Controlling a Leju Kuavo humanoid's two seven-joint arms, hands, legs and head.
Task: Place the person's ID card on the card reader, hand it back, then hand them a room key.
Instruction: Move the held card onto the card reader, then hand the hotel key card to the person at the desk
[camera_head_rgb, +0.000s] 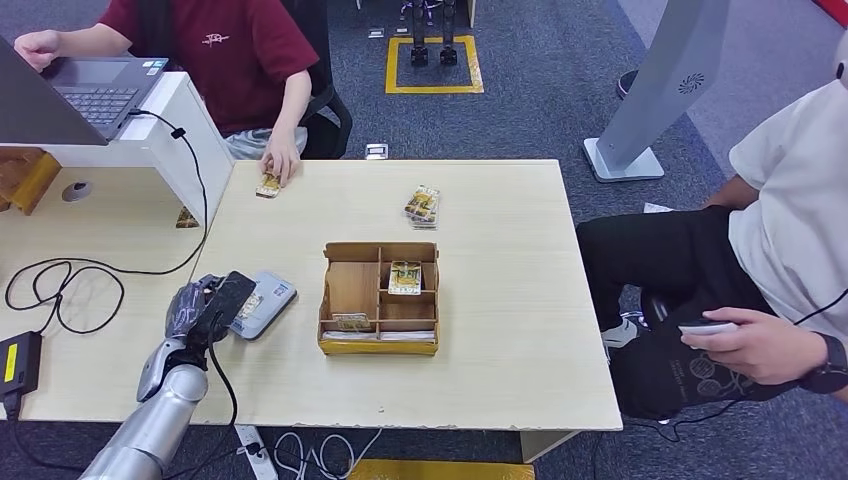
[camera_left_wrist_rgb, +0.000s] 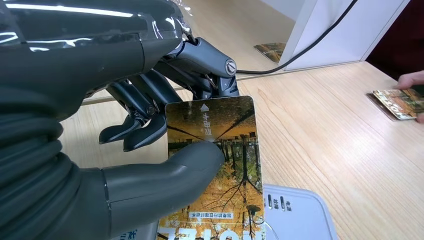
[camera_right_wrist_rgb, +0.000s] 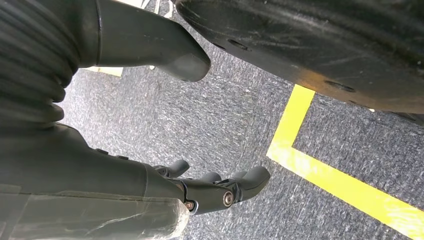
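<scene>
- Head view: the left hand (camera_head_rgb: 207, 305) is near the table's (camera_head_rgb: 500, 340) left edge, fingers closed on a card (camera_head_rgb: 248, 306) held just above the grey-blue card reader (camera_head_rgb: 266, 300). Whether the card touches the reader cannot be told here.
- The reader lies just left of the wooden organiser tray (camera_head_rgb: 379, 298), which holds more cards in its compartments, probably the room keys. A small stack of cards (camera_head_rgb: 423, 205) lies toward the far edge.
- At the far left corner of the table a person's hand (camera_head_rgb: 282, 162) rests on another card (camera_head_rgb: 268, 185). A second person sits beyond the right edge.
- Left wrist view: the thumb (camera_left_wrist_rgb: 185, 165) presses on the printed face of the ID card (camera_left_wrist_rgb: 215, 170), with the darker fingers (camera_left_wrist_rgb: 142, 125) behind it, so the card is clamped between them. The white reader (camera_left_wrist_rgb: 295, 212) lies just under the card's lower end.
- Judgement: the step in hand is laying the card on the reader. Do it well by lowering the card flat, centring it over the reader's top, and keeping the pinch firm so that the smooth card does not slide away.
- Right wrist view: the right hand (camera_right_wrist_rgb: 210, 187) hangs over grey carpet (camera_right_wrist_rgb: 220, 125) with a yellow floor line (camera_right_wrist_rgb: 340, 185), fingers loosely apart and holding nothing.
</scene>
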